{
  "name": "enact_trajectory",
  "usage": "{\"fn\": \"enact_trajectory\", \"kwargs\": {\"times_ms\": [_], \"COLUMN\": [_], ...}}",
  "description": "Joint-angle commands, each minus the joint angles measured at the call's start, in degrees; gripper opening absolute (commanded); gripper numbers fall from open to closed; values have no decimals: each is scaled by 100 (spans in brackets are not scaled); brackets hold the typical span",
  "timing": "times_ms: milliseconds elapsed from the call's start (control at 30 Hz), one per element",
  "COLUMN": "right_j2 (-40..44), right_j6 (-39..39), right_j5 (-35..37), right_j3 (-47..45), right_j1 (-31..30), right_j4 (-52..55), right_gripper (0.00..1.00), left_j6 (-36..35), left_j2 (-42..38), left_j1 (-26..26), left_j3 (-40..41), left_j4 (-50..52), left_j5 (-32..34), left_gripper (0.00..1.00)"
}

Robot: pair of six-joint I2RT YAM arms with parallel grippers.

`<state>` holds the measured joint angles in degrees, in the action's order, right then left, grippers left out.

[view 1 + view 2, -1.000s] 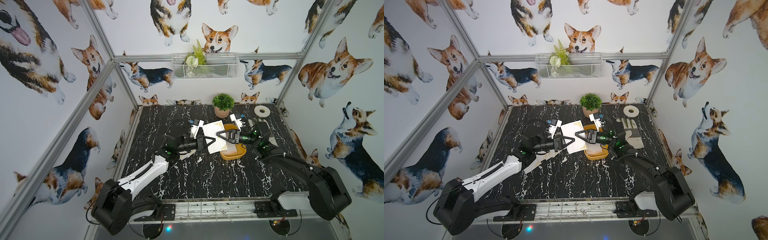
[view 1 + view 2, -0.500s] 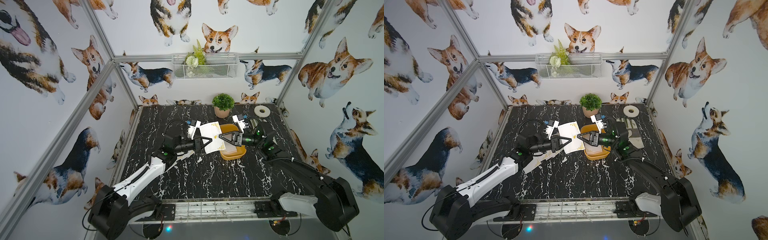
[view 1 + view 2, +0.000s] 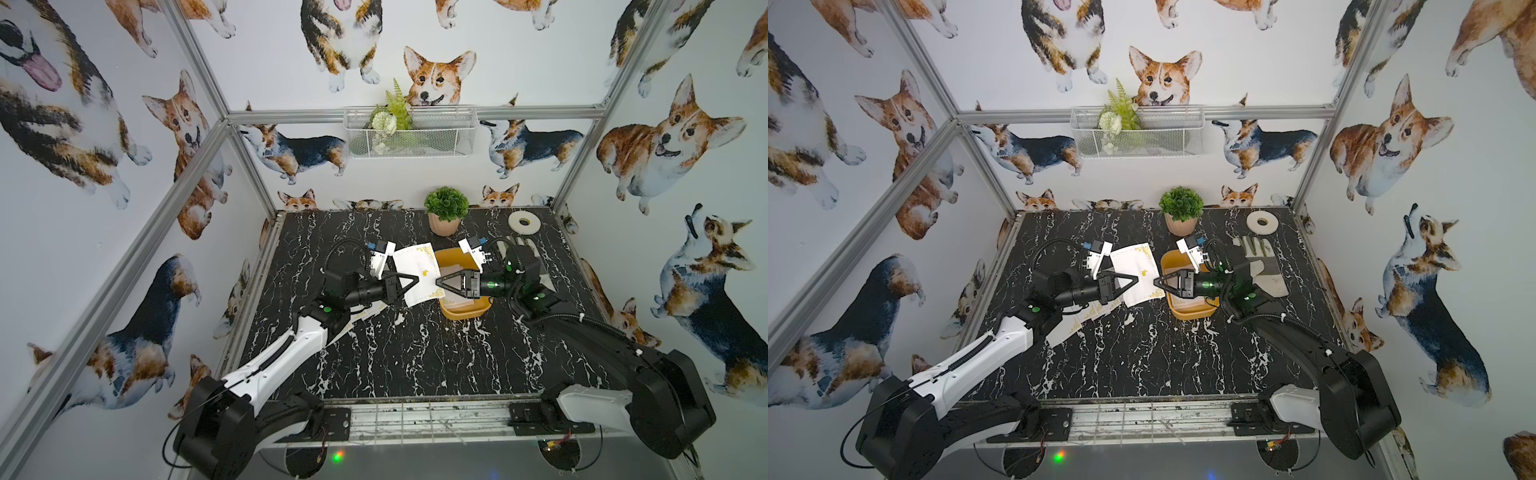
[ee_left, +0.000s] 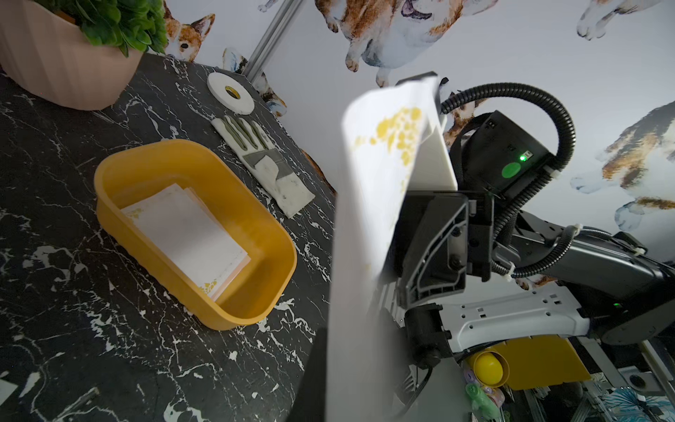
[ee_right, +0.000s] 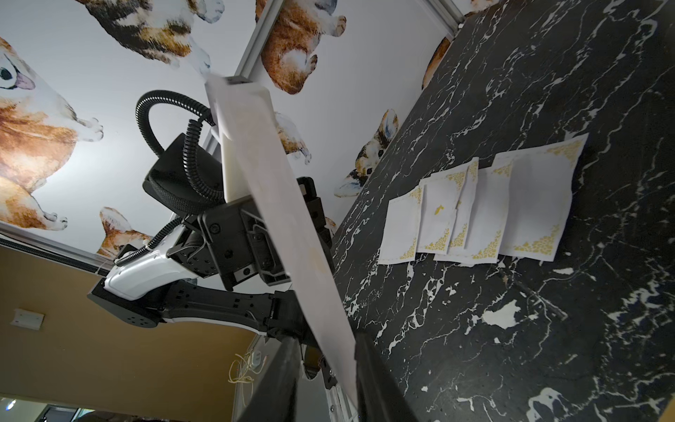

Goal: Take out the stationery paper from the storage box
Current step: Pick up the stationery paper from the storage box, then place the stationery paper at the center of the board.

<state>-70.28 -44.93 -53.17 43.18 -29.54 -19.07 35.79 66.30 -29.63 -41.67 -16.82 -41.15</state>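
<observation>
— What is the biggest thing in front of you?
— The black marbled tabletop (image 3: 415,357). On the back wall above it hangs a wire basket (image 3: 409,137) with greenery in it.

— And on the tabletop?
— On my left a row of sheets (image 5: 475,212) lies flat. They overlap one another and are white with gold corners. My left arm hides part of the row in both top views. Near the middle sits the box (image 3: 467,312), yellow-orange. A stack (image 4: 190,234) of paper lies on its bottom, with a gold-cornered white leaf on top and a pinkish edge showing beneath. A glove (image 3: 1262,266) lies flat beyond the box on my right. A plant (image 3: 445,210) in a pink pot stands behind the box, toward the back wall.

— Where is the paper you hold?
— The sheet (image 3: 415,259) is up in the air, clear of the box, between my two claws. It is above the tabletop, on the side of the box nearer my left arm. It is white, with gold at the corners and a small gold motif.

— Anything smaller?
— A tape roll (image 3: 524,221) lies flat in the back right corner, past the glove's fingertips.

— And your claws?
— My left claw (image 3: 413,279) is clamped on the sheet. My right claw (image 3: 438,281) faces it, with its tips at the sheet's opposite edge. The right wrist view shows its fingers (image 5: 380,387) apart, with that edge between them and a gap on one side.
</observation>
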Motion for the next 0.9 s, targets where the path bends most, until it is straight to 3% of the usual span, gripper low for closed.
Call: {"fn": "enact_trajectory", "kwargs": {"times_ms": [0,33,67,100,133,167,200,233,267,300,333,367,400,433,467,500,633,867], "right_j2": [-36,-46,-62,-86,-107,-116,-117,-125,-141,-172,-214,-260,-297,-310,-319,-326,-337,-357], "right_j6": [230,223,247,277,301,313,328,337,368,414,446,473,477,482,484,505,607,943], "right_j5": [-61,-38,-19,-75,-138,-98,-34,8,55,40,-37,-110,-92,8,111,157,248,582], "right_j3": [64,72,77,90,102,112,112,120,133,151,175,211,226,239,244,252,307,445], "right_j1": [-17,-17,-26,-30,-34,-34,-34,-41,-38,-43,-43,-43,-43,-48,-43,-51,-52,-52], "right_j4": [287,324,360,363,348,391,434,467,539,585,597,654,708,770,840,880,1063,1656], "right_gripper": [11,39,53,38,8,0,0,8,33,29,6,0,0,13,42,60,72,73], "left_j6": [-4,-5,-11,-11,-11,-11,-11,-4,-2,3,7,7,7,7,16,40,350,932], "left_j2": [-45,-47,-47,-47,-47,-47,-47,-56,-56,-65,-78,-91,-104,-109,-118,-109,-77,237], "left_j1": [36,44,58,68,77,88,105,121,150,178,203,235,269,313,382,459,946,1964], "left_j3": [1,3,10,23,29,28,36,49,54,68,83,91,102,115,124,142,309,824], "left_j4": [-51,-58,-58,-54,-50,-47,-33,-19,-23,-20,-15,6,56,109,181,234,367,148], "left_j5": [10,2,1,5,10,14,33,43,43,37,47,75,118,177,247,307,592,936], "left_gripper": [0,0,0,0,0,0,0,0,0,0,0,0,0,0,0,0,0,0]}}
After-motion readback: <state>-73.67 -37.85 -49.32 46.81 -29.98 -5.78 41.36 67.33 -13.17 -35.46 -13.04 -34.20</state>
